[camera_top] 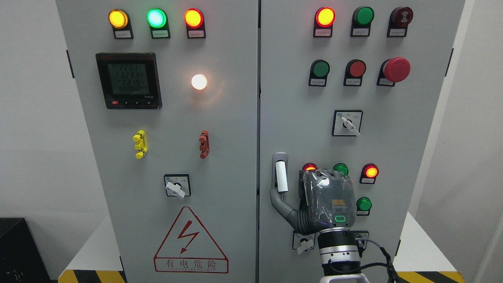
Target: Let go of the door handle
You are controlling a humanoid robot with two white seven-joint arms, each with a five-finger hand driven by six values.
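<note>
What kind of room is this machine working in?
Probably an electrical room or industrial test lab: a grey metal control cabinet with indicator lamps, a red mushroom emergency-stop button, and a red lightning warning triangle.

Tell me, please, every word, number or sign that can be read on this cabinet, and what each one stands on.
"有电危险": under the red lightning-bolt triangle on the warning sign of the left door.
"2221", "2221", "2219": roughly, on the meter display; its lower row and the small latin line under the sign's characters are blurred.
Small labels under the lamps and buttons: too small to read.
Right hand: a small yellow logo, unreadable.
</note>
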